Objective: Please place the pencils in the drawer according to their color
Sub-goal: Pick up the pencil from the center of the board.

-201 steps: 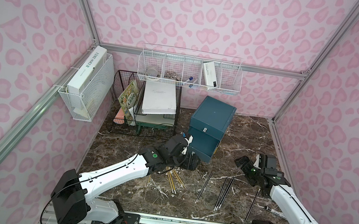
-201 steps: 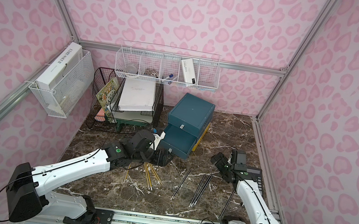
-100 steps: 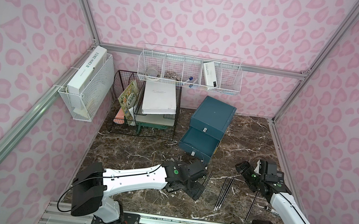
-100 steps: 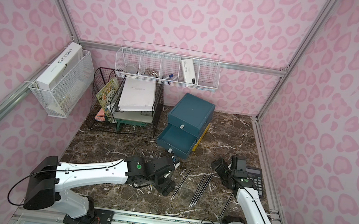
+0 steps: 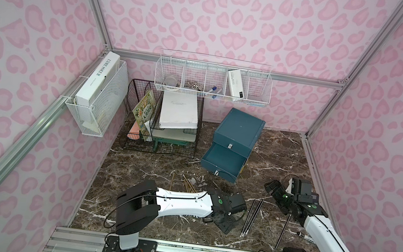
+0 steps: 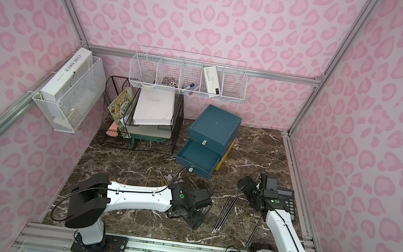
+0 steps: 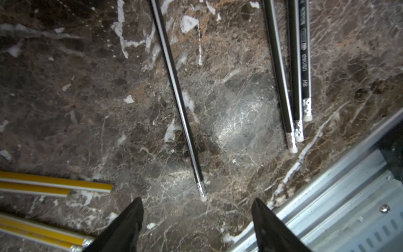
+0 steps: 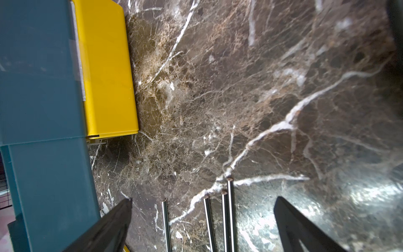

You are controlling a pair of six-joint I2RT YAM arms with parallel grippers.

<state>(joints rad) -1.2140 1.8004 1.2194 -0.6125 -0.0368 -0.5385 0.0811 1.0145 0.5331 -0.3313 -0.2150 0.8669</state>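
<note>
My L claw (image 7: 196, 201) sits lower centre in both top views, jaws apart, empty, black pencil (image 7: 176, 91) eraser just ahead. R claw (image 8: 203, 199) apart too, empty.

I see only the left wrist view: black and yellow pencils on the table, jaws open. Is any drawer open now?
Observer: Yes. The middle drawer, teal, is pulled out and looks empty.
Operator: Where is the right gripper?
Observer: The right gripper hangs open beside the cabinet, above the tips of the black pencils.
Operator: Is any pencil outside my view?
Observer: A lone pencil, black, lies by the right arm.
</note>
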